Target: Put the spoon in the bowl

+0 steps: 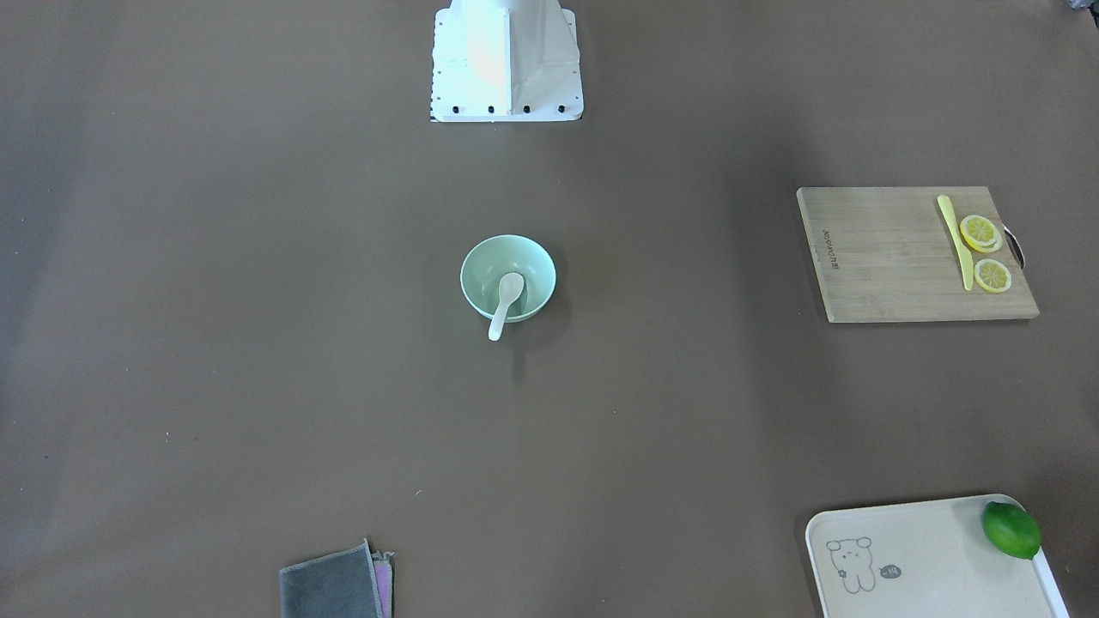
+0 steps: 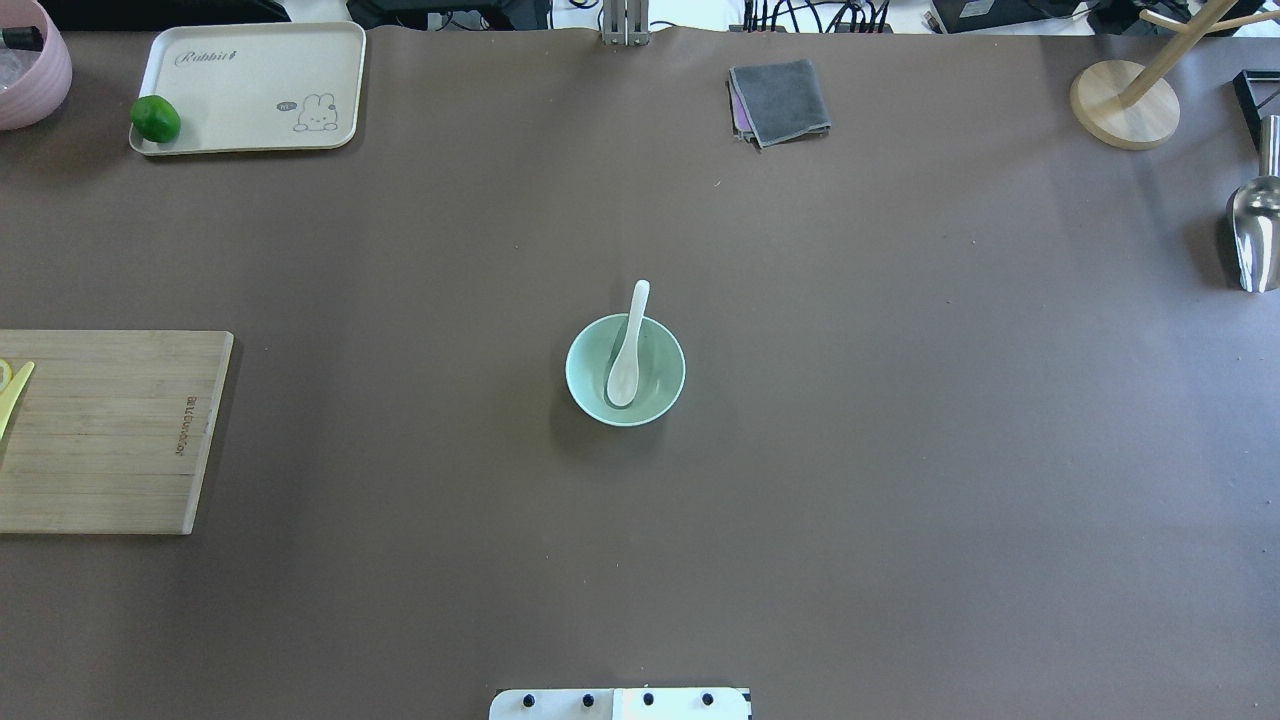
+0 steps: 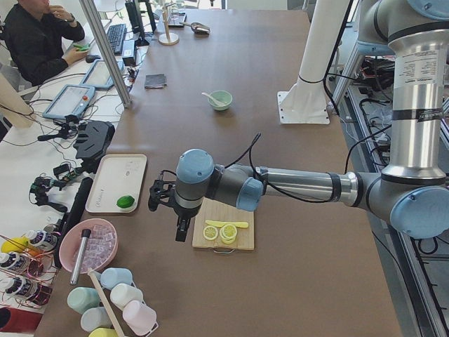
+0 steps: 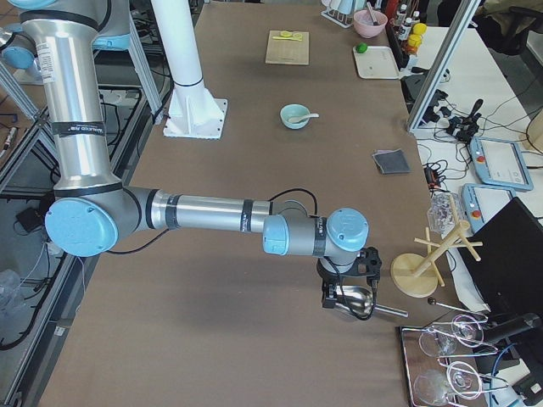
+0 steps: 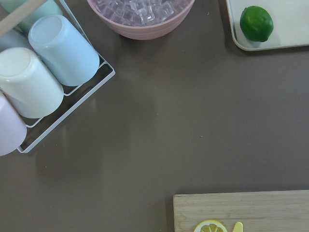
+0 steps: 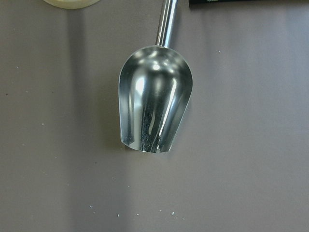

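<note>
The white spoon [image 1: 505,302] lies in the pale mint-green bowl [image 1: 532,266] at the table's middle, scoop inside and handle sticking out over the rim. Both also show in the overhead view, the spoon [image 2: 630,345] in the bowl [image 2: 662,378]. My left gripper [image 3: 179,219] hangs far off at the table's left end, near the cutting board. My right gripper [image 4: 344,292] hangs at the right end, over a metal scoop [image 6: 154,111]. I cannot tell whether either is open or shut. Neither is near the bowl.
A wooden cutting board [image 1: 884,257] holds a yellow knife [image 1: 955,242] and lemon slices. A tray [image 1: 910,558] holds a lime [image 1: 1011,530]. A grey cloth [image 1: 330,588], a wooden stand [image 2: 1125,105], a pink ice bowl [image 5: 140,19] and racked cups [image 5: 43,72] stand at the edges.
</note>
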